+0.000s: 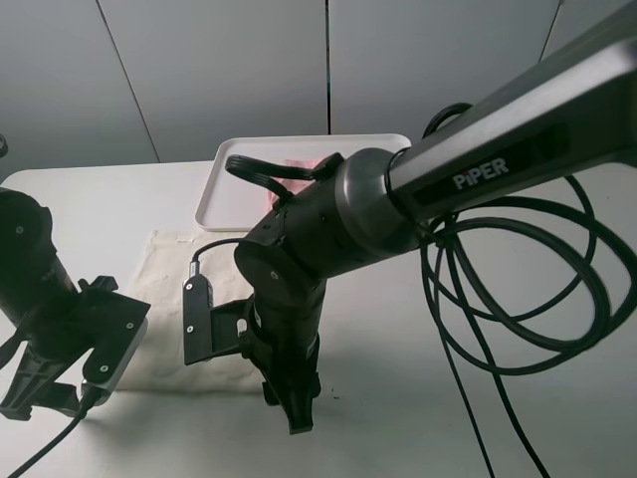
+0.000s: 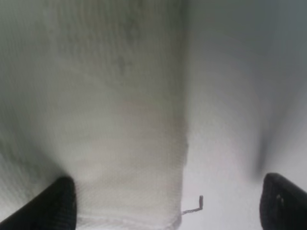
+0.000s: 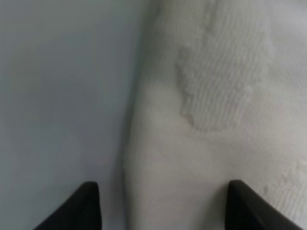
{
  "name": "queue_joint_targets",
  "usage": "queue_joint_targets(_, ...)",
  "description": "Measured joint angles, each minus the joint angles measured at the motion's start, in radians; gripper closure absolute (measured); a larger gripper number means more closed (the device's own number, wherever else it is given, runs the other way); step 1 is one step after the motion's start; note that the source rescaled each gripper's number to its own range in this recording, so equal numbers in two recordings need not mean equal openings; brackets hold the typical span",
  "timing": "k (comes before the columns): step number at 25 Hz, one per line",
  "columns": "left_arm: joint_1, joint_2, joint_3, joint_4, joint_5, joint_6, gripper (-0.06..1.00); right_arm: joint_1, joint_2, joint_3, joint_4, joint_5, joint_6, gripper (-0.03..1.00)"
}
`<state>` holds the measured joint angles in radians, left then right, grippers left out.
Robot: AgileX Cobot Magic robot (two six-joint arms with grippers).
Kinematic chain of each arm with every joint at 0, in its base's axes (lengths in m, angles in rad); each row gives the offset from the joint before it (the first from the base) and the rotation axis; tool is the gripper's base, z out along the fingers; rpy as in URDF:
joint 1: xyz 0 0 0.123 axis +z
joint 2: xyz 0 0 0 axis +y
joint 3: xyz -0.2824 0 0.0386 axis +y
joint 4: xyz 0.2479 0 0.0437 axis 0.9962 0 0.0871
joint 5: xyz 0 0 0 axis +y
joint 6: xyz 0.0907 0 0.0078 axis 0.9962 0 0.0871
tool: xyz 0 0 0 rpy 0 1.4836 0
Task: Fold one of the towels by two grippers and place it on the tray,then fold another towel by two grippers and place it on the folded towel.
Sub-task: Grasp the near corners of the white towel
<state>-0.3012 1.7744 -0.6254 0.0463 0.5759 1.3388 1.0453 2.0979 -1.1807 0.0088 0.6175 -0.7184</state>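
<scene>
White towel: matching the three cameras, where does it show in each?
Exterior high: white towel on the table, before the tray, partly behind the right arm.
Left wrist: its corner lies within the open left pincer.
Right wrist: its edge runs within the open right pincer.
Shared landmark: towel edge against table.

High camera overlooks the table (image 1: 383,428); both wrist cameras hug the towel (image 3: 216,143).
</scene>
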Motion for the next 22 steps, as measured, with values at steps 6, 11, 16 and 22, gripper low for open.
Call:
queue_joint_targets(6,0.0,0.0,0.0,0.0,0.0,0.0,-0.05,0.0,0.0,0.0,-0.026,0.002,0.0,0.6)
queue_joint_targets(11,0.0,0.0,0.0,0.0,0.0,0.0,-0.05,0.0,0.0,0.0,-0.056,0.008,0.007,0.94)
queue_joint_targets(16,0.0,0.0,0.0,0.0,-0.002,0.0,-0.05,0.0,0.0,0.0,-0.064,0.008,0.018,0.96)
queue_joint_targets(22,0.0,0.0,0.0,0.0,-0.003,0.0,-0.04,0.0,0.0,0.0,-0.05,0.008,0.02,0.96)
